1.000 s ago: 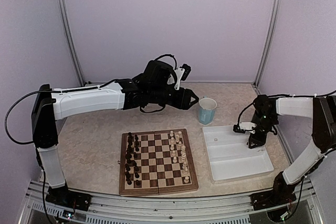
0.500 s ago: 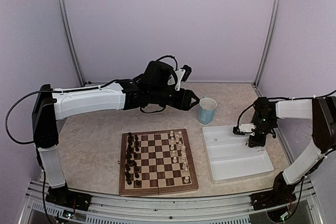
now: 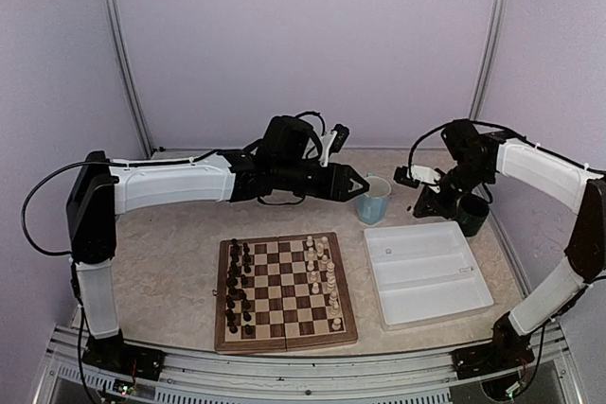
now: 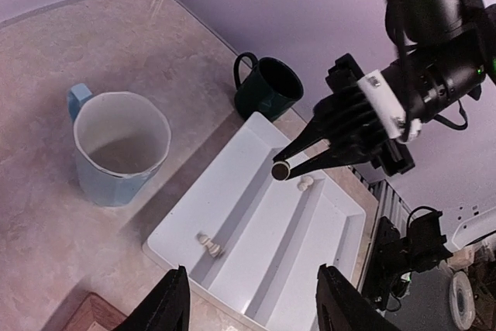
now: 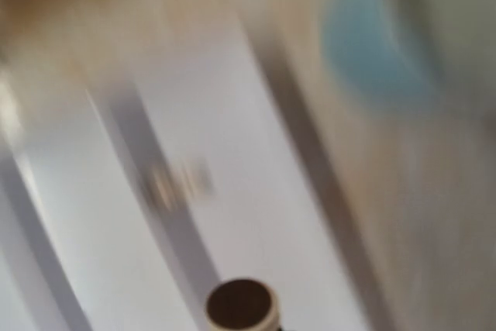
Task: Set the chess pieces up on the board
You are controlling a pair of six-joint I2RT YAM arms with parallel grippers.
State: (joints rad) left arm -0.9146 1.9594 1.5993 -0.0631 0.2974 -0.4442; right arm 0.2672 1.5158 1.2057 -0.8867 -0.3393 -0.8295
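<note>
Marbled tabletop (image 3: 161, 262) carries the chessboard (image 3: 284, 341): dark pieces (image 3: 237, 286) ranked, cream pieces (image 3: 322, 276) nearly complete. At its 3 o'clock, the right gripper (image 4: 285, 167) pinches one cream piece (image 5: 240, 304) above the white tray (image 3: 436, 290), where two stray pieces (image 4: 208, 244) lie. The left gripper (image 3: 355, 182) hangs open, empty.

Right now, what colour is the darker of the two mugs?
Dark green mug, clearest in the left wrist view.

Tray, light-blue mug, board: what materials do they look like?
Tray: probably moulded white plastic; thin walls, smooth surface with a soft sheen.
Light-blue mug: likely ceramic; thick rim, faceted sides, dull glaze.
Board: looks like wood; mid-brown border, tan and dark checks. Finish unclear.
</note>
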